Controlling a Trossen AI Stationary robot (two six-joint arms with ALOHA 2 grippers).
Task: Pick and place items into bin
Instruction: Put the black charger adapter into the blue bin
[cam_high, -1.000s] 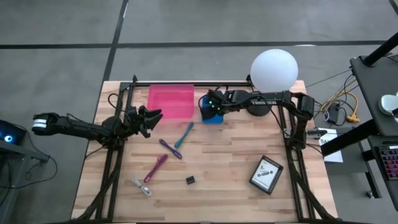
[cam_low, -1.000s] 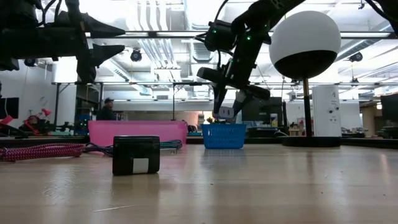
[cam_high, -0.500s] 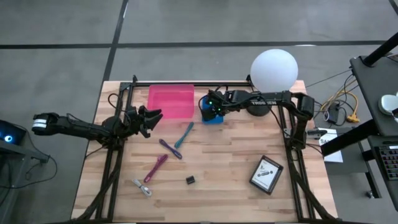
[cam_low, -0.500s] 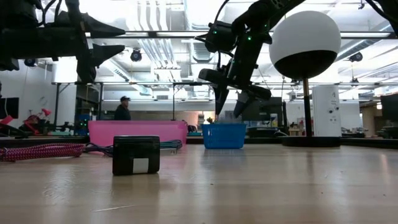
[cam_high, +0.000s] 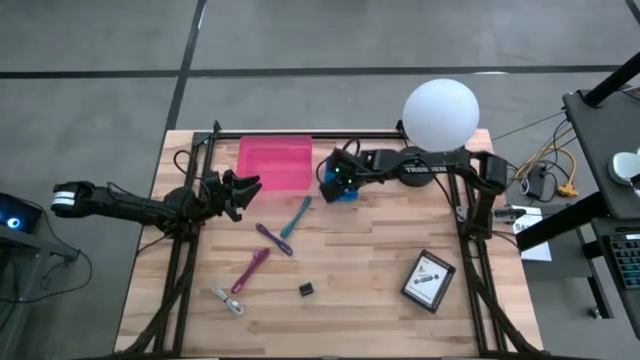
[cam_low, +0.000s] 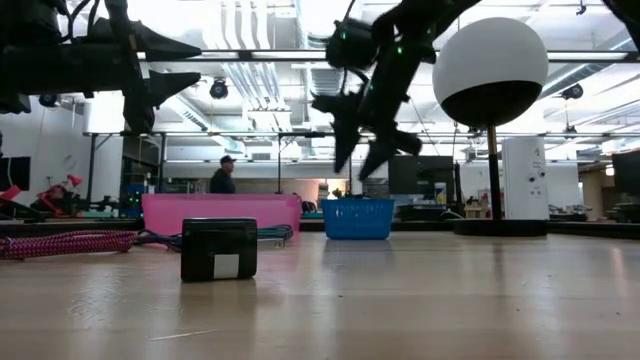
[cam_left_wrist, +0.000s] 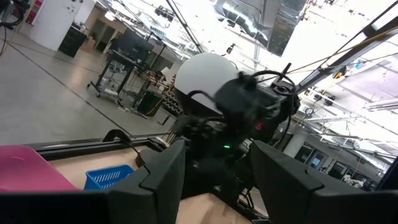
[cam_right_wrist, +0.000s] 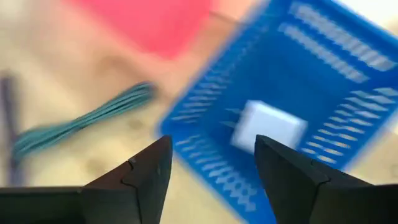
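Note:
My right gripper (cam_high: 336, 176) hangs open and empty above the small blue basket (cam_high: 342, 187). Its wrist view shows a pale cube (cam_right_wrist: 267, 127) lying on the basket's floor. My left gripper (cam_high: 250, 186) is open and raised beside the pink bin (cam_high: 274, 162). Flat on the table lie a teal tool (cam_high: 296, 217), a purple tool (cam_high: 273, 239), a magenta tool (cam_high: 250, 269), a silvery clip (cam_high: 228, 301), a black cube (cam_high: 306, 289) and a printed card (cam_high: 429, 280).
The white globe lamp (cam_high: 440, 113) stands at the table's far right, close behind my right arm. Black frame rails run along the left and right sides. A braided cable (cam_low: 60, 243) lies at the left. A person (cam_low: 223, 176) walks in the room beyond.
My right gripper opened over the blue basket and let go of a small pale cube, which dropped into the basket. The gripper then rose, tipped and drew slightly toward the table's near left. My left arm kept still.

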